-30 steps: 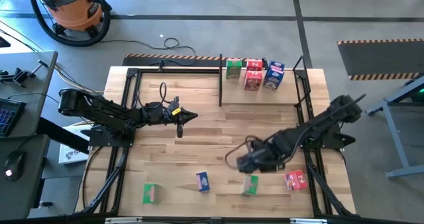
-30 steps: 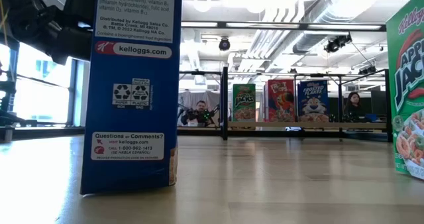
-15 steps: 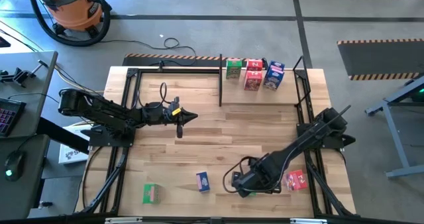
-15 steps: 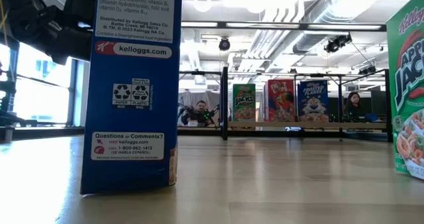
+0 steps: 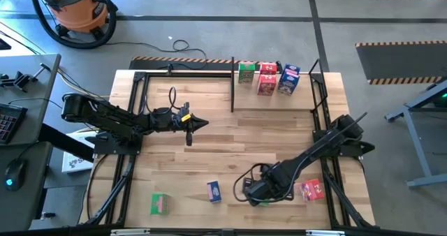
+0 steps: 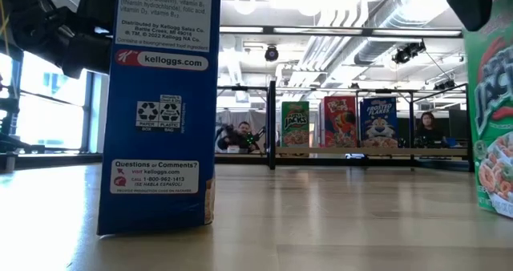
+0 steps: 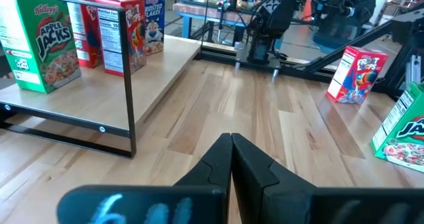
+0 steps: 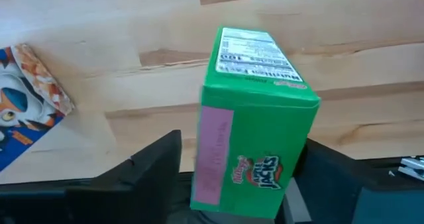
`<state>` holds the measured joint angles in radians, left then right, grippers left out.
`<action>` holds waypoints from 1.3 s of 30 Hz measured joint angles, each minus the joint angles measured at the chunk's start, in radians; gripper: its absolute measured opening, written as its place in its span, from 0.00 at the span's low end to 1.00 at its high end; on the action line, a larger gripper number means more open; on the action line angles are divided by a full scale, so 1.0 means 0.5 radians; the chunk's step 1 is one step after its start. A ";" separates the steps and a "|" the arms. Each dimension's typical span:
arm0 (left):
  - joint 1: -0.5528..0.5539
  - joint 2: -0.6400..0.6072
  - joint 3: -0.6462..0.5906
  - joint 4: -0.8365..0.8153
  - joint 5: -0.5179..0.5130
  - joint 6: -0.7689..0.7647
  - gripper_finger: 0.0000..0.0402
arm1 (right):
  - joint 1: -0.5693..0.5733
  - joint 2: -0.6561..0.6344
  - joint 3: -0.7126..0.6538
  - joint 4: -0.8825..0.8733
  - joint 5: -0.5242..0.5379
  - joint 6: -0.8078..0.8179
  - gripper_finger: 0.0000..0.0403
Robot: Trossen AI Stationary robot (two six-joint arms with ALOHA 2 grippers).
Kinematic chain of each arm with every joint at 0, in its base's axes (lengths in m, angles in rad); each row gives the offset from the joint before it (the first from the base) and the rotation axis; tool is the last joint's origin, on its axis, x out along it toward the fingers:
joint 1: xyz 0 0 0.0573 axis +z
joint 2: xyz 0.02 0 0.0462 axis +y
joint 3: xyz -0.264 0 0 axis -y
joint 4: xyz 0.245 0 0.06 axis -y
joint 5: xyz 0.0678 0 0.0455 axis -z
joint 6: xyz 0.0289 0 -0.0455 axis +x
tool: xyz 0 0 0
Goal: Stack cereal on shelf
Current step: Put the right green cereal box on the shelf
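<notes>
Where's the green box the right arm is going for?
High view: near the table's front edge, right of centre, under the right claw, between the blue box and red box. The green box sits between its open fingers.

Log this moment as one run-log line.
right gripper: open, straddling green cereal box at table's near edge | left gripper: shut, idle mid-table | shelf: boxes on it

Orange shop vacuum [image 5: 70, 9] on floor beyond wooden table [image 5: 216, 142].
</notes>
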<state>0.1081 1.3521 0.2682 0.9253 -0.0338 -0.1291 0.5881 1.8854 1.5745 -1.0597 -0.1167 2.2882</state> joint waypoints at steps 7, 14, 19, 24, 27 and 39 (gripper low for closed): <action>0.000 0.000 0.000 -0.021 0.000 0.001 0.00 | -0.029 0.003 0.013 -0.031 -0.010 -0.096 0.49; 0.000 0.000 0.000 -0.032 0.000 -0.001 0.00 | -0.132 0.000 0.139 -0.208 0.000 -0.478 0.44; 0.000 0.000 0.000 -0.042 0.000 -0.001 0.00 | -0.343 0.000 0.358 -0.584 -0.100 -1.204 0.44; 0.000 0.000 0.000 -0.041 0.000 0.000 0.00 | -0.724 -0.003 0.643 -1.031 -0.021 -2.252 0.44; 0.000 -0.001 0.000 -0.041 0.000 0.000 0.00 | -0.999 -0.008 0.761 -1.014 0.023 -2.912 0.44; 0.003 0.000 0.001 -0.047 0.000 0.072 0.00 | -1.848 0.003 0.847 -1.006 0.254 -4.724 0.44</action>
<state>0.1097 1.3520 0.2687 0.9016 -0.0338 -0.0930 -0.3358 1.8870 1.9980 -1.5629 0.0103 -0.0739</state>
